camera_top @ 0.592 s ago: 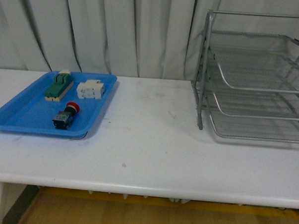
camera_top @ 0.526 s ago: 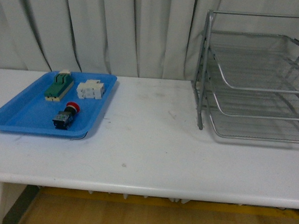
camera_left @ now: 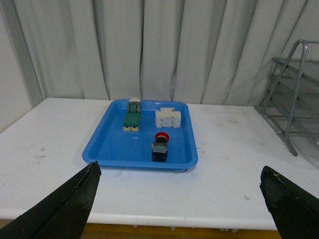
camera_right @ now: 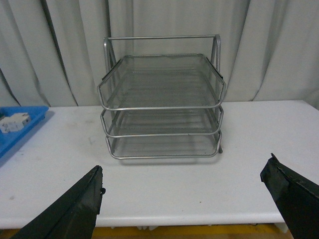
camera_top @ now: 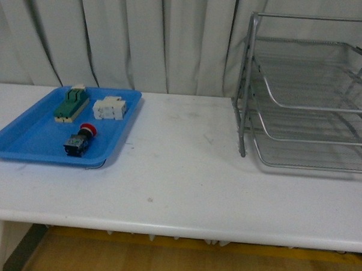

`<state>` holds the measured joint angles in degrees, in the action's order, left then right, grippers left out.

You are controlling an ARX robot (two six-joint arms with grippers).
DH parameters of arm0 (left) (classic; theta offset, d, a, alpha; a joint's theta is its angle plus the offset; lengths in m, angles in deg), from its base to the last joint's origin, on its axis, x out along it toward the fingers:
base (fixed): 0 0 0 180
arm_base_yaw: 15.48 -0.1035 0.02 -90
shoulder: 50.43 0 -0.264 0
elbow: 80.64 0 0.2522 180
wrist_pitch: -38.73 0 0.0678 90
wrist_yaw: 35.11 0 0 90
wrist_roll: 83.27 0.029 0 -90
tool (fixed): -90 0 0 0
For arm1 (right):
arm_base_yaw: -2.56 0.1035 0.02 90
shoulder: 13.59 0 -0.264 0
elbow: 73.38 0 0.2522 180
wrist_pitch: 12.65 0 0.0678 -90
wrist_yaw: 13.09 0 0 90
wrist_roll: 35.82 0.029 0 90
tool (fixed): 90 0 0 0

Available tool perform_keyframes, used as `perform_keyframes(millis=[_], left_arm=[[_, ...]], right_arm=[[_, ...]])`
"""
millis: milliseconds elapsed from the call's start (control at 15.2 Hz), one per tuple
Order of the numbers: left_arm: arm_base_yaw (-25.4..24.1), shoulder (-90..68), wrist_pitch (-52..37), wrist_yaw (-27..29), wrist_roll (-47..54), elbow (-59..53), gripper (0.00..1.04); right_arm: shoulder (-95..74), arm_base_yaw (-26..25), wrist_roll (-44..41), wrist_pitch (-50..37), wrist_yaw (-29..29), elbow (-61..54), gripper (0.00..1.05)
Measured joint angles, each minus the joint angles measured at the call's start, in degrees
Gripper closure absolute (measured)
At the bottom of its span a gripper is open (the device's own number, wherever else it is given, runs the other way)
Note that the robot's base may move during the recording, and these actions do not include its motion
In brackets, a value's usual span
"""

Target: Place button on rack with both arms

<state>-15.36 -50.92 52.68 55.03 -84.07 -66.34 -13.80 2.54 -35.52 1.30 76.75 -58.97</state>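
Note:
The button (camera_top: 80,139), red cap on a dark body, lies in the blue tray (camera_top: 24,140) at the left of the table; it also shows in the left wrist view (camera_left: 160,147). The silver three-tier rack (camera_top: 309,99) stands at the right and faces the right wrist camera (camera_right: 162,107). My left gripper (camera_left: 182,199) is open and empty, held back from the table's front edge, facing the tray. My right gripper (camera_right: 184,199) is open and empty, held back from the front edge, facing the rack. Neither arm shows in the front view.
A green-and-beige connector block (camera_top: 71,104) and a white terminal block (camera_top: 109,108) lie in the tray's far part. The blue tray's corner shows in the right wrist view (camera_right: 20,132). White curtains hang behind the white table (camera_top: 179,165).

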Motion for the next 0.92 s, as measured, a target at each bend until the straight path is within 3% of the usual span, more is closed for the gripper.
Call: perform_keyframes(millis=[854, 920], left_arm=[[0.00, 0.00, 0.00, 0.00, 0.00, 0.00, 0.07], [0.00, 0.00, 0.00, 0.02, 0.00, 0.00, 0.07]], right_arm=[[0.00, 0.00, 0.00, 0.00, 0.00, 0.00, 0.06], [-1.66, -2.16, 2.16, -1.62, -5.27, 0.04, 0.06]])
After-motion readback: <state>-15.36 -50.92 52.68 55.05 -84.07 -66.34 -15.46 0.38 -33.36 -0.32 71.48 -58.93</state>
